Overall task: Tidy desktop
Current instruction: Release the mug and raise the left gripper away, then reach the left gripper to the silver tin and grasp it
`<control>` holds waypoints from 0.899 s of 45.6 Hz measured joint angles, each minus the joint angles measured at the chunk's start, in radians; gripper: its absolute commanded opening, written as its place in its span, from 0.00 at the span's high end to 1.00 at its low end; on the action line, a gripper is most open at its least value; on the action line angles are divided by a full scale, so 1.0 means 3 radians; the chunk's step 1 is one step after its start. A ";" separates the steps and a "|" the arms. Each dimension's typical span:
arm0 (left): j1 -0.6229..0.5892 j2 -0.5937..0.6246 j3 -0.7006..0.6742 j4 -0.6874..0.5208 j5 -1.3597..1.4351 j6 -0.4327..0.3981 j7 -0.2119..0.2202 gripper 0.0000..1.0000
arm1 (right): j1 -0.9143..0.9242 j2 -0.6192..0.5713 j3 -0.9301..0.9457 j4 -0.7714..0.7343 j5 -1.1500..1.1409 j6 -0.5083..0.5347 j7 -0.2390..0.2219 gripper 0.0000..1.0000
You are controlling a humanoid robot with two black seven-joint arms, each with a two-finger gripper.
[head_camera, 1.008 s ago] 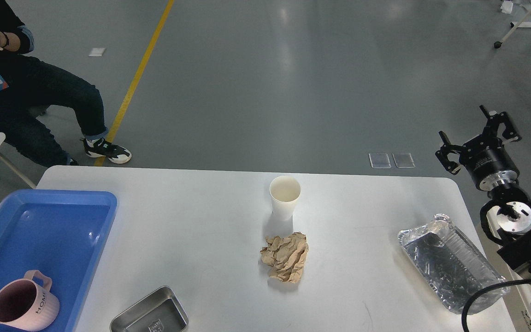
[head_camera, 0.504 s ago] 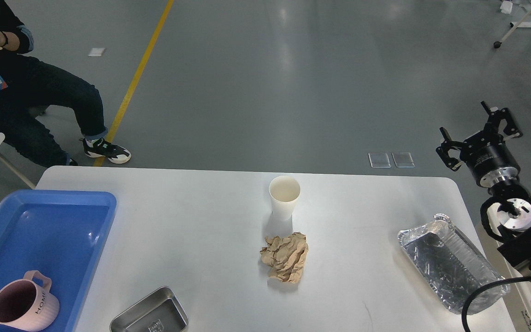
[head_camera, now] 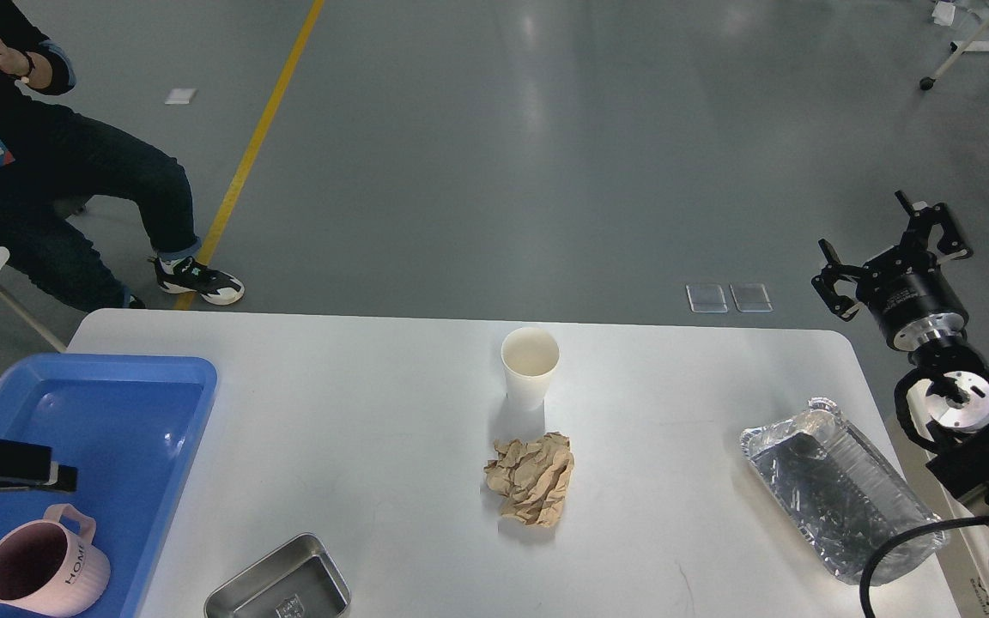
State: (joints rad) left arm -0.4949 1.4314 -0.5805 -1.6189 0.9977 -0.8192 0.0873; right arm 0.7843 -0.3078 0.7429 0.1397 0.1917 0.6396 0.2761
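The white desktop [head_camera: 374, 412] carries a white paper cup [head_camera: 530, 367] standing upright near the middle. A crumpled brown paper ball [head_camera: 531, 479] lies just in front of it. A foil container [head_camera: 838, 491] lies at the right edge and a small steel tray [head_camera: 280, 585] at the front edge. My right gripper [head_camera: 888, 247] hangs open and empty beyond the table's right far corner, over the floor. My left gripper [head_camera: 18, 470] pokes in from the left edge above the blue tray [head_camera: 117, 386]; its fingers cannot be told apart.
A pink mug [head_camera: 41, 571] stands in the blue tray's near corner, just below my left gripper. A seated person [head_camera: 48, 172] is beyond the table's far left corner. Wheeled furniture legs [head_camera: 975, 51] stand at the far right on the grey floor.
My left gripper has come into view from the left edge over the blue tray. My right gripper held still. The person's hands moved a little.
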 measured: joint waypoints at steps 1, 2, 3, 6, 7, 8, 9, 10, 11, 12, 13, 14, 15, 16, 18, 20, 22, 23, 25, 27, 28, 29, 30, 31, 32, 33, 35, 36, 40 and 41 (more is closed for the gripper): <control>0.0009 -0.0062 0.0014 0.0005 0.0003 0.0014 0.0073 0.02 | -0.0002 0.0000 0.0000 0.0000 0.0000 0.0000 0.0000 0.00; 0.0016 -0.0137 0.0029 0.0011 0.0005 0.0026 0.0160 0.02 | -0.0003 0.0000 0.0000 0.0000 0.0000 0.0000 0.0000 0.00; 0.0021 -0.0199 0.0039 0.0015 0.0007 0.0033 0.0229 0.02 | -0.0004 0.0000 -0.0001 0.0000 0.0000 0.0000 0.0000 0.00; 0.0030 -0.0407 0.0059 0.0036 0.0011 0.0043 0.0441 0.01 | -0.0006 0.0000 -0.0001 0.0000 0.0000 0.0000 0.0000 0.00; 0.0032 -0.0469 0.0062 0.0045 0.0014 0.0043 0.0504 0.01 | -0.0007 0.0000 -0.0001 0.0000 0.0000 0.0000 0.0000 0.00; 0.0034 -0.0530 0.0064 0.0055 0.0016 0.0045 0.0567 0.01 | -0.0008 0.0000 -0.0002 0.0000 0.0000 0.0000 0.0000 0.00; 0.0036 -0.0598 0.0067 0.0070 0.0018 0.0045 0.0640 0.01 | -0.0010 0.0000 -0.0002 0.0000 0.0000 0.0000 0.0000 0.00; 0.0037 -0.0650 0.0068 0.0087 0.0020 0.0045 0.0696 0.01 | -0.0012 0.0000 -0.0002 0.0000 0.0000 0.0000 0.0000 0.00; 0.0039 -0.0700 0.0069 0.0104 0.0022 0.0046 0.0747 0.01 | -0.0015 0.0000 -0.0002 0.0000 0.0000 0.0000 0.0000 0.00; 0.0042 -0.0759 0.0069 0.0128 0.0023 0.0046 0.0800 0.01 | -0.0017 0.0000 -0.0002 0.0000 0.0000 0.0000 0.0000 0.00; 0.0044 -0.0808 0.0069 0.0148 0.0023 0.0047 0.0835 0.01 | -0.0021 -0.0001 -0.0002 0.0000 0.0000 0.0000 0.0000 0.00; 0.0045 -0.0858 0.0069 0.0170 0.0026 0.0049 0.0866 0.01 | -0.0024 -0.0001 -0.0001 -0.0001 0.0000 0.0000 0.0000 0.00; 0.0045 -0.0908 0.0069 0.0191 0.0026 0.0052 0.0891 0.01 | -0.0027 -0.0001 -0.0001 -0.0002 0.0000 0.0000 0.0000 0.00; 0.0045 -0.0970 0.0069 0.0215 0.0027 0.0054 0.0915 0.01 | -0.0031 -0.0001 -0.0001 -0.0004 0.0000 0.0000 0.0000 0.00; 0.0037 -0.1068 0.0069 0.0246 0.0029 0.0060 0.0953 0.01 | -0.0036 -0.0001 -0.0001 -0.0005 0.0000 0.0000 0.0000 0.00; 0.0016 -0.1171 0.0068 0.0263 0.0028 0.0071 0.1000 0.01 | -0.0040 -0.0002 -0.0001 -0.0005 0.0000 0.0002 0.0000 0.00; -0.0005 -0.1262 0.0061 0.0282 0.0030 0.0084 0.1044 0.01 | -0.0043 -0.0002 -0.0001 -0.0005 0.0000 0.0004 0.0000 0.00; -0.0013 -0.1298 0.0057 0.0297 0.0030 0.0091 0.1058 0.01 | -0.0044 -0.0002 -0.0001 -0.0005 0.0000 0.0004 0.0000 0.00; -0.0024 -0.1373 0.0053 0.0349 0.0035 0.0106 0.1082 0.01 | -0.0047 -0.0002 -0.0001 -0.0006 0.0000 0.0005 0.0000 0.00; -0.0028 -0.1442 0.0053 0.0414 0.0044 0.0117 0.1095 0.01 | -0.0051 -0.0002 -0.0001 -0.0006 0.0000 0.0007 0.0000 0.00; -0.0027 -0.1471 0.0053 0.0440 0.0045 0.0121 0.1097 0.01 | -0.0054 -0.0002 -0.0001 -0.0006 0.0000 0.0008 0.0000 0.00; -0.0028 -0.1499 0.0053 0.0461 0.0046 0.0123 0.1097 0.01 | -0.0056 -0.0002 -0.0001 -0.0006 0.0000 0.0008 0.0000 0.00; -0.0028 -0.1527 0.0053 0.0477 0.0048 0.0123 0.1097 0.01 | -0.0058 -0.0002 -0.0001 -0.0006 0.0000 0.0009 0.0000 0.00; -0.0028 -0.1563 0.0053 0.0491 0.0049 0.0123 0.1097 0.01 | -0.0059 -0.0002 -0.0001 -0.0006 0.0000 0.0009 0.0000 0.00; -0.0028 -0.1593 0.0055 0.0497 0.0049 0.0123 0.1098 0.01 | -0.0060 -0.0002 -0.0001 -0.0006 0.0000 0.0010 0.0000 0.00; -0.0028 -0.1622 0.0058 0.0503 0.0051 0.0123 0.1101 0.01 | -0.0061 -0.0002 -0.0001 -0.0006 0.0000 0.0011 0.0000 0.00; -0.0027 -0.1685 0.0064 0.0521 0.0071 0.0123 0.1111 0.01 | -0.0062 -0.0002 -0.0001 -0.0006 0.0000 0.0011 0.0000 0.00; -0.0026 -0.1709 0.0065 0.0531 0.0088 0.0123 0.1116 0.01 | -0.0063 -0.0002 -0.0001 -0.0006 0.0000 0.0011 0.0000 0.00; -0.0011 -0.1804 0.0068 0.0600 0.0190 0.0126 0.1150 0.01 | -0.0067 -0.0002 -0.0001 -0.0006 0.0000 0.0011 0.0000 0.00; -0.0008 -0.1828 0.0068 0.0618 0.0207 0.0126 0.1161 0.01 | -0.0067 -0.0002 -0.0001 -0.0006 0.0000 0.0011 0.0000 0.00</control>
State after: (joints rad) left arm -0.4973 0.8830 -0.5602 -1.4333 1.0599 -0.7814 0.4356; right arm 0.7641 -0.3084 0.7427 0.1379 0.1917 0.6429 0.2761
